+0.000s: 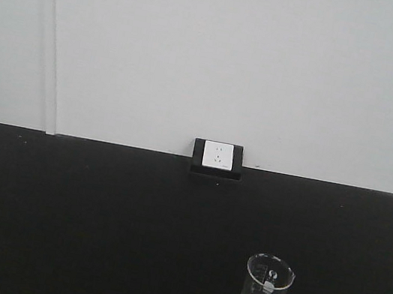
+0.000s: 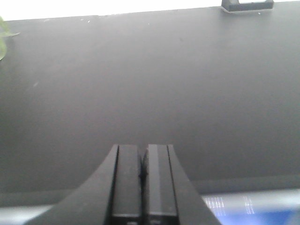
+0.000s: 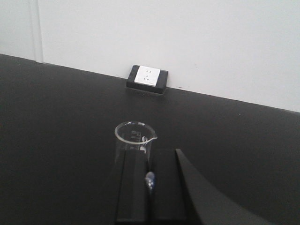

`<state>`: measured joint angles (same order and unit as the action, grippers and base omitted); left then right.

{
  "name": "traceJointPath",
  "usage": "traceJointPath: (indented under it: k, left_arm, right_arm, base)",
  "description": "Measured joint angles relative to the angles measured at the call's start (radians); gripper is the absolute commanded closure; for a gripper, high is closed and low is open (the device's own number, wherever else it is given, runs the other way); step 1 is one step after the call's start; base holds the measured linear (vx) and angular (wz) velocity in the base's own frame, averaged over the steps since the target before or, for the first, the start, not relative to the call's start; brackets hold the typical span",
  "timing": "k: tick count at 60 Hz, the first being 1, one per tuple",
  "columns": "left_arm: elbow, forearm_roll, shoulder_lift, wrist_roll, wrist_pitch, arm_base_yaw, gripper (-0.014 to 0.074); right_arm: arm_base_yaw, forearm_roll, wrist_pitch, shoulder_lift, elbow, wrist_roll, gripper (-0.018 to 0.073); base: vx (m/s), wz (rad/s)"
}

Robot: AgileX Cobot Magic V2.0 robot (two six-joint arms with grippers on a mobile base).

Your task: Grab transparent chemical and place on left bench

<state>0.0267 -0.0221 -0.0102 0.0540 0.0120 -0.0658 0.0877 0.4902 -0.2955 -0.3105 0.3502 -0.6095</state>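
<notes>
right wrist view: beaker (image 3: 135, 140) fronts right fingers (image 3: 138, 197), closed and empty; left fingers (image 2: 132, 180) closed, empty.

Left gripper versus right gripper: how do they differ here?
The left gripper is shut on nothing; the right gripper is too. The left gripper has bare black bench ahead; the right gripper has the glass beaker just ahead. Both point level, short of that bench.
</notes>
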Motion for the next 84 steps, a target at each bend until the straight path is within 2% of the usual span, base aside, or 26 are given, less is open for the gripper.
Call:
traceJointPath:
  k: [52, 84]
  left_arm:
    - [0.000, 0.000, 0.000, 0.000, 0.000, 0.000, 0.0600]
    - [0.000, 0.000, 0.000, 0.000, 0.000, 0.000, 0.0600]
  right_arm:
    - [0.000, 0.002, 0.000, 0.000, 0.000, 0.000, 0.0559]
    - [0.000, 0.003, 0.000, 0.000, 0.000, 0.000, 0.0559]
  base:
    - [-0.35, 0.08]
    - [-0.37, 0.51]
